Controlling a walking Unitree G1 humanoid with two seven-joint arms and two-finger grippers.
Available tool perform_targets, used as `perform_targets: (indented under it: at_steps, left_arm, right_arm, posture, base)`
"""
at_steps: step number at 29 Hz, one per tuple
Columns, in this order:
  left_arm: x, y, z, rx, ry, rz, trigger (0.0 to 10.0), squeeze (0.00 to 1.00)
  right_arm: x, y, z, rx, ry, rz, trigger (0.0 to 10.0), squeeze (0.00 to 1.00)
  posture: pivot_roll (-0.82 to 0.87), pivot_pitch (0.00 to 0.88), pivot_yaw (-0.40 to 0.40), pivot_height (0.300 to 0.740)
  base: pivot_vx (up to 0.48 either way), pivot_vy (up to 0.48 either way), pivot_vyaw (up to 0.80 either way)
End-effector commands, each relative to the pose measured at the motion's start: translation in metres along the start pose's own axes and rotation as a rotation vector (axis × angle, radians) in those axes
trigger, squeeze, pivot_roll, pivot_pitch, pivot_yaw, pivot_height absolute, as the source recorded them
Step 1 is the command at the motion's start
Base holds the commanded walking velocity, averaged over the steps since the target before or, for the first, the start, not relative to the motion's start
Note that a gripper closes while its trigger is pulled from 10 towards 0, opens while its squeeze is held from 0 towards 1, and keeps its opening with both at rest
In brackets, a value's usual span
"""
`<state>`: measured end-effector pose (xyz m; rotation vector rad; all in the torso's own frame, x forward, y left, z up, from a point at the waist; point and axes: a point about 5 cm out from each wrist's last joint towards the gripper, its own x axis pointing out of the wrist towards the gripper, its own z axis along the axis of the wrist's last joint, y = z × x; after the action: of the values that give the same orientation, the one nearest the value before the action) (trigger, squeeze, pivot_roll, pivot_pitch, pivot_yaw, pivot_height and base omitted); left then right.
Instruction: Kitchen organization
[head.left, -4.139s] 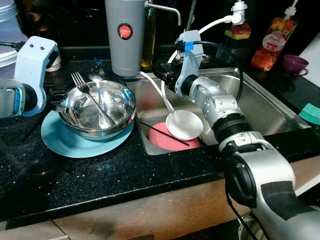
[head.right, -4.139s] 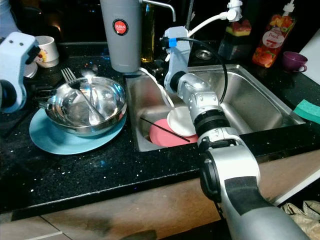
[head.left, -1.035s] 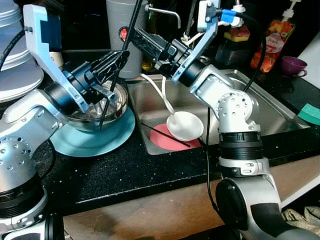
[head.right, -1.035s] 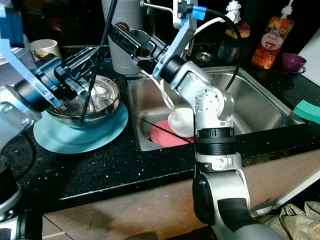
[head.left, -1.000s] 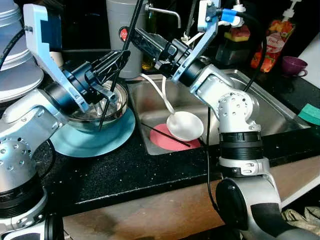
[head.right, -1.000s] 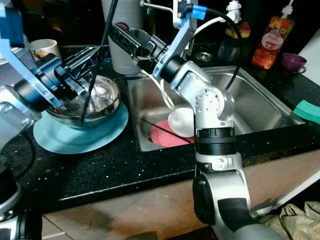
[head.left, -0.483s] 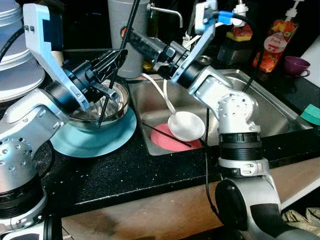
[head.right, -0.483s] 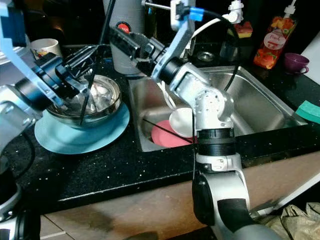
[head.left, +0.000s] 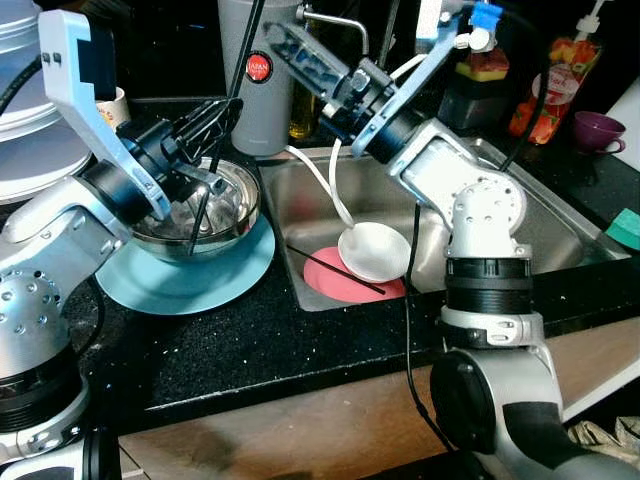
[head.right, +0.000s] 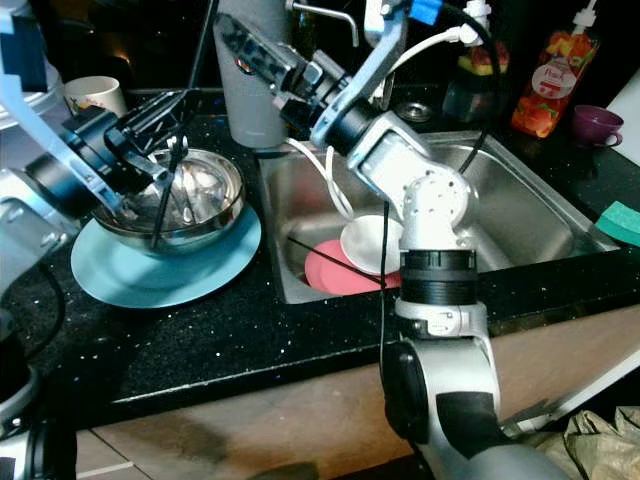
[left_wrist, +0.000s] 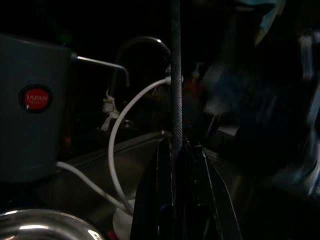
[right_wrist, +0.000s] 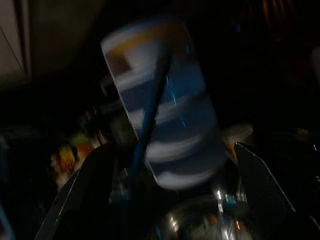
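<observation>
Left eye view: left gripper (head.left: 205, 125) pinches a black chopstick (head.left: 228, 110).
Its jaws are closed on the stick above the steel bowl (head.left: 215, 215); right gripper (head.left: 290, 45) spread wide, holding nothing.

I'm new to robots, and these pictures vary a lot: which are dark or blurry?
Both wrist views are very dark; the right wrist view is smeared, blurring the stack of round tubs. The left wrist view shows a stick sharply. The eye views are brighter, with glare on the bowl.

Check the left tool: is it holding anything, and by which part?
The left tool is shut on a black chopstick, gripping it about mid-length, lower end in front of the steel bowl.
</observation>
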<state>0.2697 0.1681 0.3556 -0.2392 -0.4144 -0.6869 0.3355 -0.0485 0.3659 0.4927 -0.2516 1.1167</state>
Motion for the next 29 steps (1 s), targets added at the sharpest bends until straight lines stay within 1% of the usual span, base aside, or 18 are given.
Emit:
perform_targets:
  at_steps: [1, 6, 12, 17, 21, 29]
  left_arm:
    - [0.002, -0.004, -0.001, -0.006, -0.005, -0.035, 0.0, 0.00]
    - [0.003, -0.008, -0.003, -0.018, 0.003, -0.058, 0.0, 0.00]
    - [0.003, -0.010, -0.004, -0.020, 0.011, -0.069, 0.0, 0.00]
    - [0.002, -0.013, -0.007, -0.021, 0.019, -0.077, 0.0, 0.00]
    - [0.001, -0.015, -0.008, -0.022, 0.025, -0.082, 0.0, 0.00]
    - [0.000, -0.015, -0.008, -0.022, 0.024, -0.079, 0.0, 0.00]
  right_arm:
    - [0.001, 0.002, -0.005, -0.040, 0.029, -0.005, 10.0, 0.00]
    - [0.002, 0.005, -0.006, -0.034, 0.034, 0.009, 10.0, 0.00]
    - [0.003, 0.005, -0.006, -0.033, 0.034, 0.007, 10.0, 0.00]
    - [0.004, 0.001, -0.002, -0.018, 0.009, -0.026, 10.0, 0.00]
    - [0.005, -0.004, 0.004, 0.010, -0.038, -0.060, 10.0, 0.00]
    - [0.005, -0.006, 0.007, 0.018, -0.055, -0.075, 10.0, 0.00]
  posture:
    - [0.04, 0.081, -0.061, 0.740]
    - [0.04, 0.072, -0.064, 0.740]
    - [0.04, 0.070, -0.064, 0.740]
    - [0.04, 0.072, -0.066, 0.740]
    - [0.04, 0.075, -0.066, 0.740]
    - [0.04, 0.080, -0.067, 0.740]
  base:
    - [0.000, 0.000, 0.00]
    - [0.000, 0.000, 0.00]
    - [0.000, 0.000, 0.00]
    - [0.000, 0.000, 0.00]
    - [0.000, 0.000, 0.00]
    - [0.000, 0.000, 0.00]
